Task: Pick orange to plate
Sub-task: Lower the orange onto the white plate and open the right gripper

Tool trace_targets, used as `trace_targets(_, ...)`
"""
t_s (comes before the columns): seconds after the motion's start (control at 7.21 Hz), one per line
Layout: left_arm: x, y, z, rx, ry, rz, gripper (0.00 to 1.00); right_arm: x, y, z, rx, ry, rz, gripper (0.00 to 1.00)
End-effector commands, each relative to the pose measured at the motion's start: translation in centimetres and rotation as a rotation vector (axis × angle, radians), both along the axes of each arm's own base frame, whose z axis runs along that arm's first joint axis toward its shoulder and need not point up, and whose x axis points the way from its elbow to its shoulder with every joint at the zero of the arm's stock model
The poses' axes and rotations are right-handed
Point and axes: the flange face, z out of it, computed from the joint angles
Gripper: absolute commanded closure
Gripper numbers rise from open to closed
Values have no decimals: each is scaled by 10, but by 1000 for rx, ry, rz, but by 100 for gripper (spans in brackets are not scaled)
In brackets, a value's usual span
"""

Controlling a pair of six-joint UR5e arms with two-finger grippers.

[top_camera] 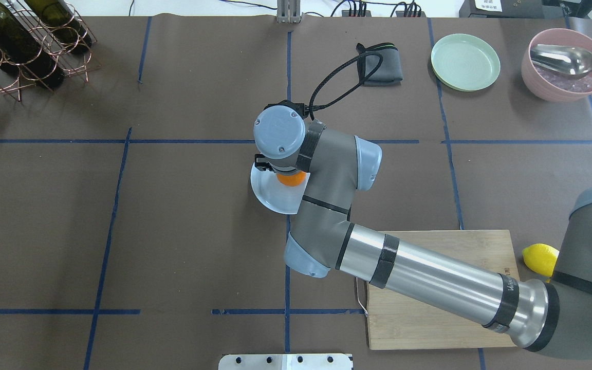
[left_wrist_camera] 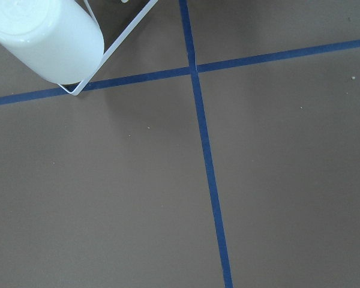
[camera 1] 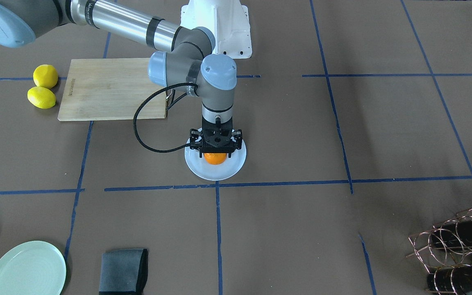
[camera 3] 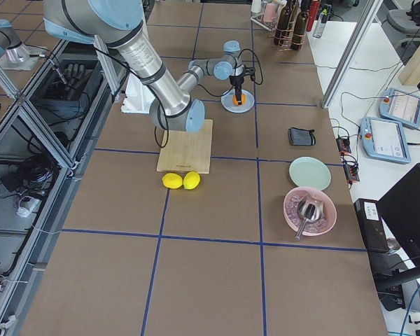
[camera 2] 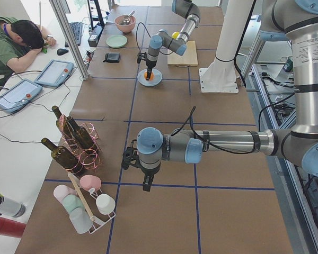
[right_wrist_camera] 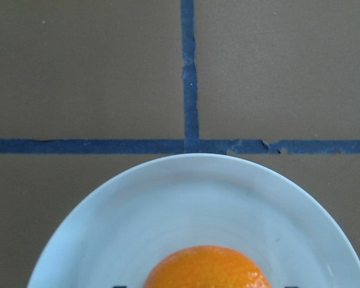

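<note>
Nearest the operators' edge: green plate and folded cloth, both well apart from the plate and no part of the job. Middle: orange at the plate's centre, seemingly set down, with the right end effector straddling it from above, its jaws opening; step judged as placement, next move calling for a straight lift clear. Beyond the plate: board, two lemons; left end effector far off, state not determinable.
</note>
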Motion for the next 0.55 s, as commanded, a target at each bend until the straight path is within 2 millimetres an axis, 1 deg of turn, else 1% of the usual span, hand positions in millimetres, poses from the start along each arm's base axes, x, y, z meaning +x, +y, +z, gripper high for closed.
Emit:
trace_targets(0.0,0,0,-1,3,-1,0,0,22,-18,-10,27,-18,-15,0)
trace_targets(0.14,0,0,0,1,-2,0,0,54,-42,-19,33,-49,-82,0)
trace_targets(0.28,0,-1,-3,4,-7,-1,0,109,-81,-11,12,-90,-120,0)
trace_targets(0.42,-1,3,2,-8,-7,-2,0,172,-112,13,44,-101,-179,0)
